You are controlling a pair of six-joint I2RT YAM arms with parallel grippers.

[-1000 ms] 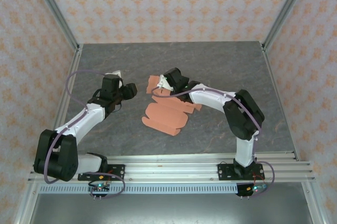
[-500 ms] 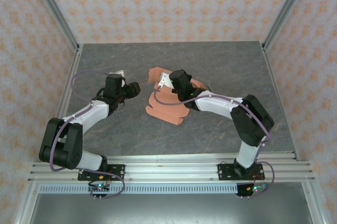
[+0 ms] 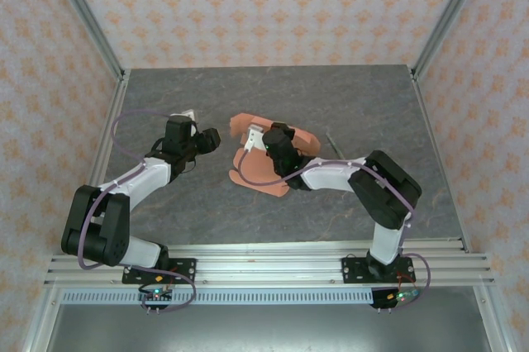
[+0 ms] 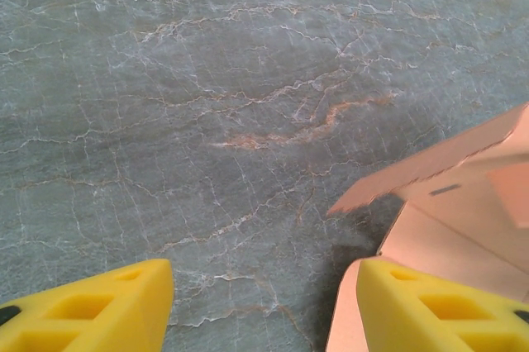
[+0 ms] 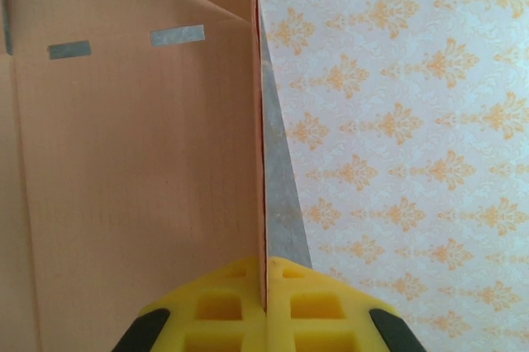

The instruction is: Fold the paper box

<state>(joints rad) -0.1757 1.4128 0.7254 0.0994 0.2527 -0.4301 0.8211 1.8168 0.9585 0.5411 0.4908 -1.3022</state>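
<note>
So, the right fingers are clamped together on a thin upright panel of the paper box, with the card edge sandwiched between the 2 of them. The left fingers are spread apart with nothing in them, hovering over the bare desk just beside the box's left flap. The box sits roughly mid-desk between the 2 arms, partly folded, with 2 small slots showing in the raised panel.
</note>
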